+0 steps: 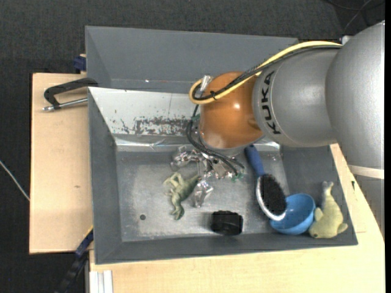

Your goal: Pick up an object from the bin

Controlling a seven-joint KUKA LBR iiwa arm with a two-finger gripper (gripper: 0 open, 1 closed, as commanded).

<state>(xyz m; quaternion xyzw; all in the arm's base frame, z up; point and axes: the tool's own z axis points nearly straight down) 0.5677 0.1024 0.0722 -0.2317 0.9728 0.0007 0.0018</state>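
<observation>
Inside the grey metal bin (104,163), near its middle, the gripper (204,179) hung just beside a green toy dinosaur (179,191), jaws unreadable, nothing lifted yet.

From where I stand there is one grey bin (104,182) with five loose things in it, no two alike. I count one green toy lizard (178,194), one black round cap (226,223), one blue-handled brush (269,191), one blue bowl (300,212) and one pale yellow plush animal (330,220).
</observation>
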